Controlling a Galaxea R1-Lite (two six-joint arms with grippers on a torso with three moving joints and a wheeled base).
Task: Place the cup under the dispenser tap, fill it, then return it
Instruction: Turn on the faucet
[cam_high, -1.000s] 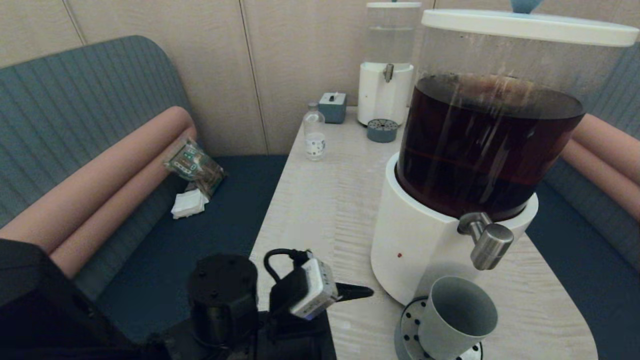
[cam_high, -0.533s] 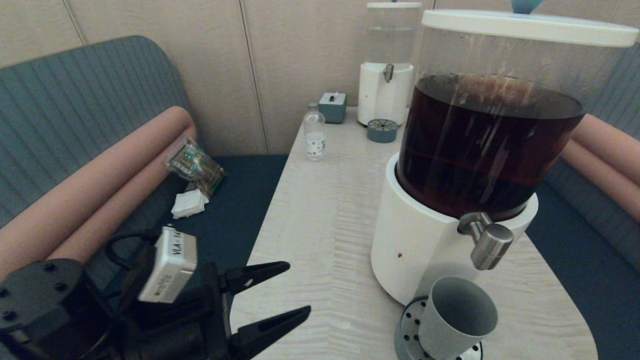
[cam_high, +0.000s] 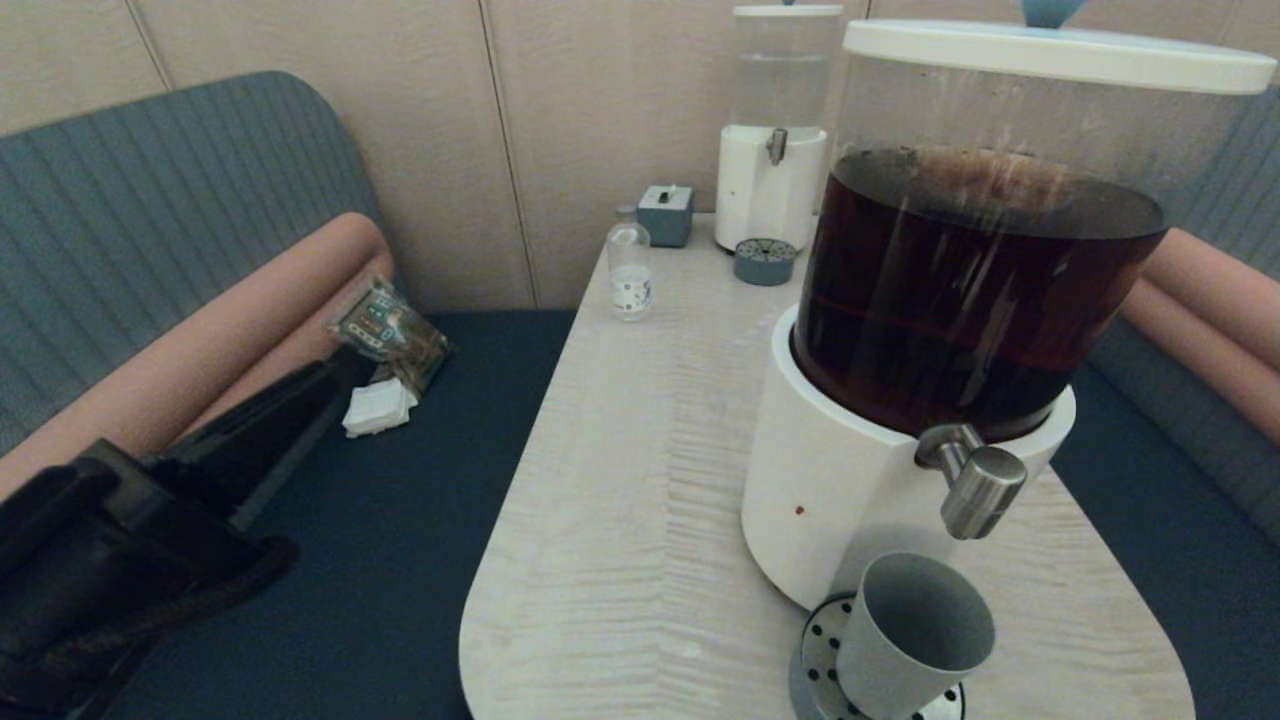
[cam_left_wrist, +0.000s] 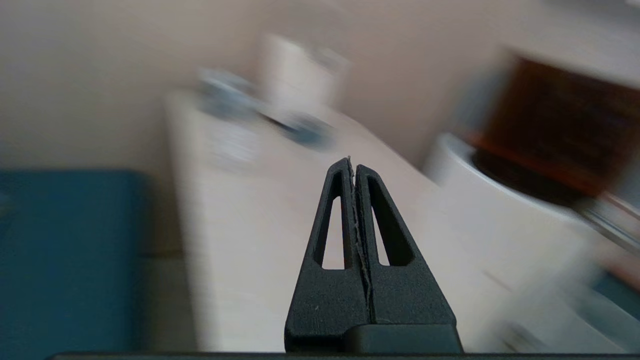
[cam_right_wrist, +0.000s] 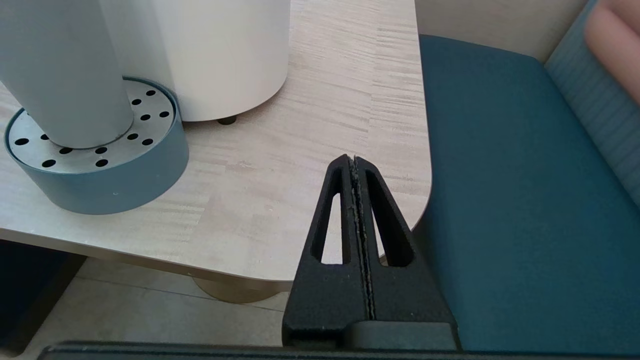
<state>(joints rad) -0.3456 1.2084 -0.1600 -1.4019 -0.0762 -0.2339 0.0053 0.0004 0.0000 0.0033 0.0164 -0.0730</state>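
While the cup (cam_high: 915, 635) stands under the dispenser tap (cam_high: 975, 485), the left pincer (cam_left_wrist: 352, 167), pressed together, hangs well apart.

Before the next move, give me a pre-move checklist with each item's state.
1. The cup on the drip tray, upright: ok.
2. Cup beneath the dispenser tap: ok.
3. Cup filled: not ok; none seen in the head view.
4. Left gripper free of the cup, fingers together: ok.
5. Right gripper empty, shut, off the table corner: ok.
6. Tap running: not ok, no stream visible.
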